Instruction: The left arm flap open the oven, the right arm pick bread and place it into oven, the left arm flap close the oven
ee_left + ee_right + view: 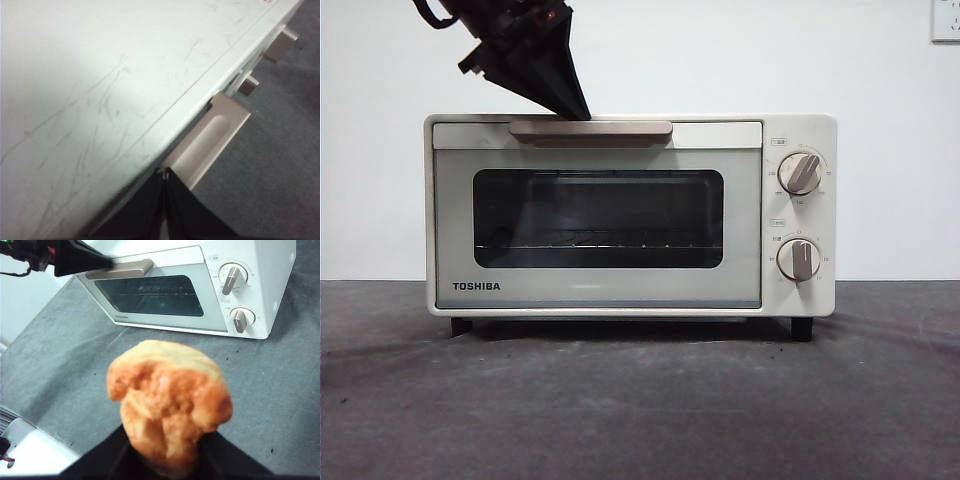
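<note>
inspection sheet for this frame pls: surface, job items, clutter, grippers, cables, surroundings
Surface: dark grey felt-like mat, a few small specks.
Oven: cream TOSHIBA oven upright, door shut, wire rack visible through the window, nothing seen on it.
Handle: beige bar handle at the door's top edge.
Bread: golden lumpy bread held above the mat in front of the oven, not yet inside.
Clutter: nothing seen.
Left gripper: left gripper tips together, at the handle's upper edge; door not yet pulled.
Right gripper: right gripper shut on the bread.
Cables: dark cables looped at the left gripper's wrist.
Surroundings: plain white wall behind.
</note>
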You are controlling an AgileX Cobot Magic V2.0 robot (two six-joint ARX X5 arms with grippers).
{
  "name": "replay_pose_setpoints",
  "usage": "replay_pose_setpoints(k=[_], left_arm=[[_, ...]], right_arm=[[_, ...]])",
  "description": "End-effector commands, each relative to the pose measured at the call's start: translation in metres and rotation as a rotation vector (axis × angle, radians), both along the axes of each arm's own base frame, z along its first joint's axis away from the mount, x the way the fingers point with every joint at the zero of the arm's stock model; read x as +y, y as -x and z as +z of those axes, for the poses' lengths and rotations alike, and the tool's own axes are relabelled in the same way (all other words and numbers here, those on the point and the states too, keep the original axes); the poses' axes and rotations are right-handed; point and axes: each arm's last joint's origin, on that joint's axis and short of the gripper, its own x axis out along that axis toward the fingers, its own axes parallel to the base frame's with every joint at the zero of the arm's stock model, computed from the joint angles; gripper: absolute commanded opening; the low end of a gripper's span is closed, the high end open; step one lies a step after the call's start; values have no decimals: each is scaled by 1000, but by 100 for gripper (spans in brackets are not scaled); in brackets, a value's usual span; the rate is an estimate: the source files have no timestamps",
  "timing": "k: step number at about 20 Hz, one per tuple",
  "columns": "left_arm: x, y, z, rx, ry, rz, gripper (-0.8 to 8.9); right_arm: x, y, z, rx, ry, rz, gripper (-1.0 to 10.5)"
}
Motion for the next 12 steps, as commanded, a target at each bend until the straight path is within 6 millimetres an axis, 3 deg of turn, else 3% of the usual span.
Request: replay_pose_setpoints(k=[1, 12], left_arm=[[-6, -5, -4, 11, -16, -16, 10], [-10, 3, -13, 99, -72, -32, 10]], right_arm=[[0, 0, 3, -14, -13, 1, 104], [0, 0, 3, -15, -13, 1, 104]])
